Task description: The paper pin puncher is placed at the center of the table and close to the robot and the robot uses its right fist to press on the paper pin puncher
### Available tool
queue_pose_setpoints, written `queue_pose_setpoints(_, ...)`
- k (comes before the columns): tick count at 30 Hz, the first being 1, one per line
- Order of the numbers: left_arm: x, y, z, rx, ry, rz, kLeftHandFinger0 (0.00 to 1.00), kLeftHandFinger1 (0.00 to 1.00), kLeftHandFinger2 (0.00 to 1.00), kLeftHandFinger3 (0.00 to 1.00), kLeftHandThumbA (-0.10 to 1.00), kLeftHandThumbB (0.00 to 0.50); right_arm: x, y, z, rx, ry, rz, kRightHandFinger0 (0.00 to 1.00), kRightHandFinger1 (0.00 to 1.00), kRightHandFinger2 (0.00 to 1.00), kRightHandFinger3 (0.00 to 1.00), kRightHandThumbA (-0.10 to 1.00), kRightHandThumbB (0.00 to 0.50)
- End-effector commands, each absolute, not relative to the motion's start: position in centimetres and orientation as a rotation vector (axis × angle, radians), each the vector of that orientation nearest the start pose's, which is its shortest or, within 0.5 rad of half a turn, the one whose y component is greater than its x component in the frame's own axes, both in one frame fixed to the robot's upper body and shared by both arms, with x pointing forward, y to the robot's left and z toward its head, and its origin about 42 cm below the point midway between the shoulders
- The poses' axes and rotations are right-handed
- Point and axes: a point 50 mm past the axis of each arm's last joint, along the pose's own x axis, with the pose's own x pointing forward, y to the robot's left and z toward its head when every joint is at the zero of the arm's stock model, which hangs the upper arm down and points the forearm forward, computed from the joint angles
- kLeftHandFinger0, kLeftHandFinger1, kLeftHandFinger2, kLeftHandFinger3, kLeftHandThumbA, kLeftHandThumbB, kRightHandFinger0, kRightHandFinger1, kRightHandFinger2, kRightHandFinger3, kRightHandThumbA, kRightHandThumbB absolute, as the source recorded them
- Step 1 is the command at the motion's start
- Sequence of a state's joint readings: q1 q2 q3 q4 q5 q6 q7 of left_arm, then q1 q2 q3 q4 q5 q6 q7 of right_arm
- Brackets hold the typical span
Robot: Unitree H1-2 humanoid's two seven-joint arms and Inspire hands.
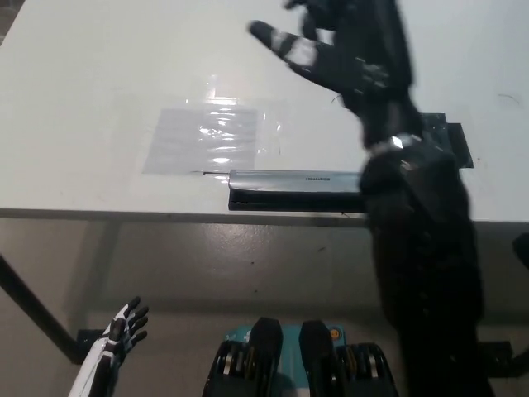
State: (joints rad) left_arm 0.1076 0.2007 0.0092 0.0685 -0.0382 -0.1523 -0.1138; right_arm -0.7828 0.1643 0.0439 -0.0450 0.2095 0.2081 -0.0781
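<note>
Right hand [347, 50] hovering spread above table [83, 74] | long silver puncher [293, 179] lying flat on black base | left hand [124, 327] hanging low, fingers apart

Right hand [351, 54]: black throughout, with slender segmented fingers; 1 finger carries pale grey-white patches along its upper surface, and small light specks dot the back of the hand. Right wrist [397, 142]: narrow black neck bearing a small bright metallic fitting. Right forearm [421, 256]: broad, matte black, smooth casing, widening toward the picture's lower edge; motion blur softens its outline. Left hand [124, 327]: white shell panels on the back, with dark, nearly black fingers showing pale segments near the knuckles. Left forearm [91, 376]: white casing with dark seams running lengthwise.
</note>
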Motion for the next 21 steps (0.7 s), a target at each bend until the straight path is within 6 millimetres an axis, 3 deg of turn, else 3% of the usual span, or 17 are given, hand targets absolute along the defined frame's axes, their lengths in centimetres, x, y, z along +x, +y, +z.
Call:
queue_pose_setpoints(1, 24.8, 28.3, 8.1, 0.193, -0.050, -0.115, 1.00, 1.00, 1.00, 1.00, 1.00, 0.177, 43.8, -4.6, 38.2, 0.339, -0.451, 0.332, 0.00, 0.08, 0.37, 0.33, 1.00, 0.210)
queue_pose_setpoints(3, 24.9, 28.2, 8.1, 0.192, -0.053, -0.117, 1.00, 1.00, 1.00, 1.00, 1.00, 0.185, 44.9, -3.9, 37.1, 0.345, -0.412, 0.330, 0.00, 0.00, 0.19, 0.14, 1.00, 0.205)
queue_pose_setpoints(5, 24.9, 28.1, 8.1, 0.192, -0.056, -0.123, 1.00, 1.00, 1.00, 1.00, 1.00, 0.181, 45.6, -3.5, 35.8, 0.323, -0.400, 0.327, 0.00, 0.00, 0.17, 0.07, 1.00, 0.185)
queue_pose_setpoints(9, 25.0, 28.2, 8.3, 0.197, -0.057, -0.132, 1.00, 1.00, 1.00, 1.00, 1.00, 0.161, 46.4, -3.4, 33.1, 0.281, -0.362, 0.314, 0.01, 0.09, 0.34, 0.18, 1.00, 0.180)
queue_pose_setpoints(15, 25.2, 28.4, 8.6, 0.193, -0.058, -0.132, 1.00, 1.00, 1.00, 1.00, 1.00, 0.179, 47.1, -3.6, 29.5, 0.264, -0.273, 0.248, 0.00, 0.05, 0.32, 0.22, 1.00, 0.221)
queue_pose_setpoints(18, 25.1, 28.5, 8.5, 0.195, -0.052, -0.132, 1.00, 1.00, 1.00, 1.00, 1.00, 0.170, 47.3, -3.9, 27.9, 0.262, -0.232, 0.226, 0.00, 0.03, 0.29, 0.25, 1.00, 0.190)
queue_pose_setpoints(21, 25.0, 28.6, 8.5, 0.197, -0.048, -0.129, 1.00, 1.00, 1.00, 1.00, 1.00, 0.153, 47.6, -4.2, 27.1, 0.259, -0.230, 0.218, 0.00, 0.07, 0.34, 0.33, 1.00, 0.173)
